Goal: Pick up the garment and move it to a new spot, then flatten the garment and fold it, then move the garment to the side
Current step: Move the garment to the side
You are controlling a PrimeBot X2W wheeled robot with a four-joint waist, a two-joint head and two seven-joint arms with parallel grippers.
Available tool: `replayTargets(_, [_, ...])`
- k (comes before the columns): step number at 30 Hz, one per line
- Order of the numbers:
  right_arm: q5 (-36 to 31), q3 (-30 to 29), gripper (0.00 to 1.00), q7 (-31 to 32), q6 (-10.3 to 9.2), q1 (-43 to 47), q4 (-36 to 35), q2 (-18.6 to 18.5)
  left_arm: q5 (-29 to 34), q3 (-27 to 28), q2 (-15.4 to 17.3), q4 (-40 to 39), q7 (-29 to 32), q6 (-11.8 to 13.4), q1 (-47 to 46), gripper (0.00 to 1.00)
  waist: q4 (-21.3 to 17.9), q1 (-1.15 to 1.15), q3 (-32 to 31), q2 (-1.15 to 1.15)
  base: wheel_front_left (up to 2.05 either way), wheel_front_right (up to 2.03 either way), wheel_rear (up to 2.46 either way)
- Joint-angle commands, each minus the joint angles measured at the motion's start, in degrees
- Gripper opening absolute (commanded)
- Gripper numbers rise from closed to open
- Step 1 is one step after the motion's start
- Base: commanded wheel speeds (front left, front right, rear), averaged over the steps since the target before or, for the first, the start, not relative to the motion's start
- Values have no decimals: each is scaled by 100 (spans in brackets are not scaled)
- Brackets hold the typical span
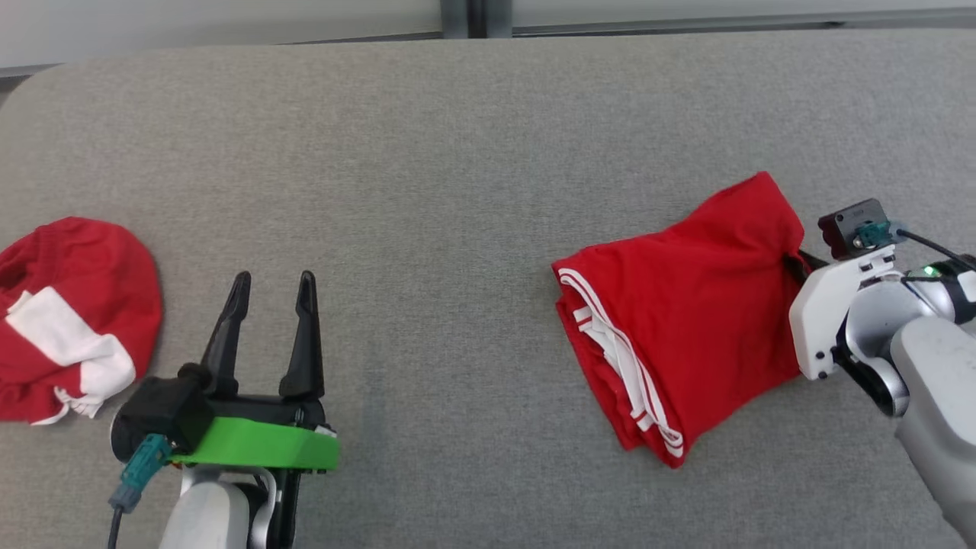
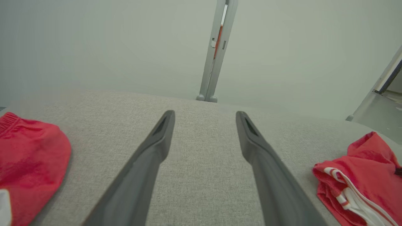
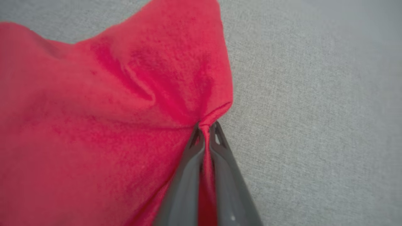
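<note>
The left gripper point(image 1: 274, 278) has two long, dark, tapering fingers point(image 2: 152, 150), each with a narrow slot near its tip, set in a black base. Under the base sits a bright green bracket point(image 1: 259, 446). On the bracket's left side a teal plug point(image 1: 141, 469) carries a dark cable. The left forearm point(image 1: 206, 515) is pale grey-white. The right gripper point(image 3: 205, 127) has glossy dark fingers with slotted tips. Behind it are a white housing point(image 1: 820, 320) with small dark screws, a black box point(image 1: 850, 225) with a teal fitting, a thin black lead point(image 1: 926, 245) and a green light point(image 1: 929, 270).
</note>
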Motion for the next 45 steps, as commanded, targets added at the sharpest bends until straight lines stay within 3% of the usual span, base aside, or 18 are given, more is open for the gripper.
replayTargets(1, [14, 28, 0, -76, -14, -178, 11, -58, 93, 35, 14, -113, 0, -11, -178, 100, -560, 0, 468, 0, 0, 0, 0])
replayTargets(9, [-396, -173, 0, -673, -15, -951, 479, -330, 339, -90, 306, -502, 1, -11, -569, 100, -1474, 0, 1055, 0, 0, 0, 0])
replayTargets(15, [-865, -617, 0, -1213, -15, -1351, 1015, -560, 390, -282, 549, -726, 1, -11, -738, 100, -1817, 0, 1333, 0, 0, 0, 0])
replayTargets(25, [-1686, -1335, 0, -1908, -15, -1823, 1555, -770, 518, -544, 1045, -1295, 1, -11, -869, 100, -1819, 0, 1873, 0, 0, 0, 0])
replayTargets(36, [-2894, -2366, 0, -2136, -15, -1868, 1652, -849, 579, -457, 1240, -1725, 1, -11, -697, 100, -1585, 0, 2129, 0, 0, 0, 0])
replayTargets(37, [-2981, -2468, 10, -2154, -15, -1831, 1633, -842, 582, -442, 1237, -1740, 1, -11, -696, 100, -1574, 0, 2137, 0, 0, 0, 0])
replayTargets(38, [-3097, -2571, 74, -2162, -15, -1769, 1603, -822, 577, -426, 1217, -1758, 1, -11, -693, 100, -1561, 0, 2140, 0, 0, 0, 0])
replayTargets(39, [-3185, -2681, 100, -2202, -15, -1747, 1554, -800, 567, -412, 1200, -1765, 1, -11, -683, 100, -1555, 0, 2140, 0, 0, 0, 0])
replayTargets(45, [-3750, -3108, 100, -2550, -15, -1464, 1130, -501, 441, -415, 1051, -1661, 1, -11, -646, 100, -1499, 0, 1937, 0, 0, 0, 0])
